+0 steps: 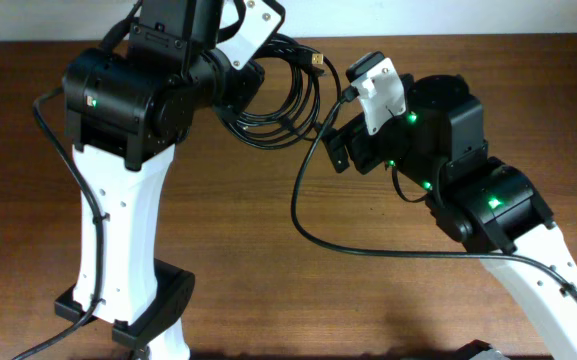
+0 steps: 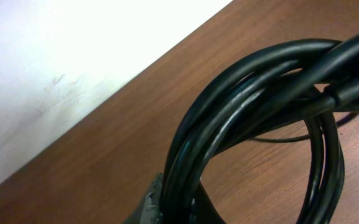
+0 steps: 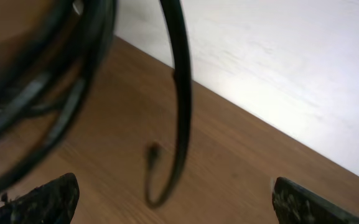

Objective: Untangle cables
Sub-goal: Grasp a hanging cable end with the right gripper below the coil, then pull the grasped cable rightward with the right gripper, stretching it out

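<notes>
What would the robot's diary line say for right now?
left hand: shut on cable coil | right hand: open, holding nothing | loose cable strand: ahead of right hand | task: not yet done

On my screen the cables (image 2: 247,93) read as black rubbery sheathing, smooth, with a soft sheen along the curves. One plug (image 1: 317,60) ends in a yellowish tip, possibly metal, though it is too small for me to be sure. The worktop (image 1: 268,300) is brown wood grain, matt and even. The wall (image 2: 73,50) looks white, flat and faintly scuffed. The fingertips (image 3: 45,200) of the right tool (image 3: 179,204) look dark and coarse, pitted rather than smooth. The arm shells are plastic: black, slightly glossy housing (image 1: 118,100) and white, smooth links (image 1: 118,240).
</notes>
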### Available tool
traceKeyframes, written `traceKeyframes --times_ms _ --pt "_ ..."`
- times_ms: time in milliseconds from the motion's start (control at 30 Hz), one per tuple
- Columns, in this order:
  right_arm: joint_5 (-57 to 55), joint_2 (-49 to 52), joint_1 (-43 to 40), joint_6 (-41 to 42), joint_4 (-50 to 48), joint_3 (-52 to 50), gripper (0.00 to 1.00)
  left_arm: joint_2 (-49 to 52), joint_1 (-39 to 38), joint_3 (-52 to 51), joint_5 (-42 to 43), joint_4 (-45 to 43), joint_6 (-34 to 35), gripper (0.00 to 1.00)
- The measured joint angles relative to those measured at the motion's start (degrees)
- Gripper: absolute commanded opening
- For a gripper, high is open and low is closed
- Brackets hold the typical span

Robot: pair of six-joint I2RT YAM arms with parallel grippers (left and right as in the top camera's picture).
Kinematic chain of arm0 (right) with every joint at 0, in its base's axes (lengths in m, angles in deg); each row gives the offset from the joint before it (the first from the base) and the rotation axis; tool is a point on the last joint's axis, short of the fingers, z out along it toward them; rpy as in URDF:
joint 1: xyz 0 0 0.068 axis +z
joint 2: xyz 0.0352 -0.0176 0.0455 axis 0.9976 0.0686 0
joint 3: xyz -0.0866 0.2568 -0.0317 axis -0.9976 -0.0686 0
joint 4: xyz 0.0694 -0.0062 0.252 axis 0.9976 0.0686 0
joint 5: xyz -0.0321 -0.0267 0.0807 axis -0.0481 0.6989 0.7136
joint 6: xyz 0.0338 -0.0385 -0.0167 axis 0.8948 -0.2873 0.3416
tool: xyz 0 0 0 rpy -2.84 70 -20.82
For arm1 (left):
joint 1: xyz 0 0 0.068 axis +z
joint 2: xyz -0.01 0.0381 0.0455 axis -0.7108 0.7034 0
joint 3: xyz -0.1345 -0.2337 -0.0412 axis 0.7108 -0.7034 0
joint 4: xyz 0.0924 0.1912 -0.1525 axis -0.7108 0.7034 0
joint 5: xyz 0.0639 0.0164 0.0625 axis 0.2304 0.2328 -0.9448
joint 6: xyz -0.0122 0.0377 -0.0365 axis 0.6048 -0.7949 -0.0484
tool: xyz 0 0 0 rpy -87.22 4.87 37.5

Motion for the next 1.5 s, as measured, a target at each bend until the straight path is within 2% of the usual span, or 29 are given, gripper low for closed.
traceKeyframes --times_ms 400,567,633,667,700,1233,1500 --pt "0.2 0.3 0.0 -1.0 -0.3 0.0 0.98 0.0 0.0 0.0 0.0 0.2 0.0 0.0" --pt "-0.1 4.0 0.0 -1.2 -0.9 0.1 0.98 0.0 0.0 0.0 0.0 0.4 0.0 0.0" --pt "-0.1 5.7 0.0 -1.3 -0.8 0.1 0.51 0.0 0.0 0.0 0.0 0.4 0.0 0.0" --pt "-0.1 6.2 0.0 -1.6 -0.8 0.1 0.13 0.0 0.0 0.0 0.0 0.4 0.0 0.0" --pt "-0.1 6.6 0.0 -1.5 -0.9 0.1 0.04 0.0 0.0 0.0 0.0 0.5 0.0 0.0" --pt "-5.8 7.0 -0.6 -2.8 -0.5 0.1 0.04 0.0 0.0 0.0 0.0 0.9 0.0 0.0" --pt "-2.4 6.9 -9.4 -2.5 0.1 0.6 0.04 0.0 -1.1 0.0 -1.2 2.1 1.2 0.0"
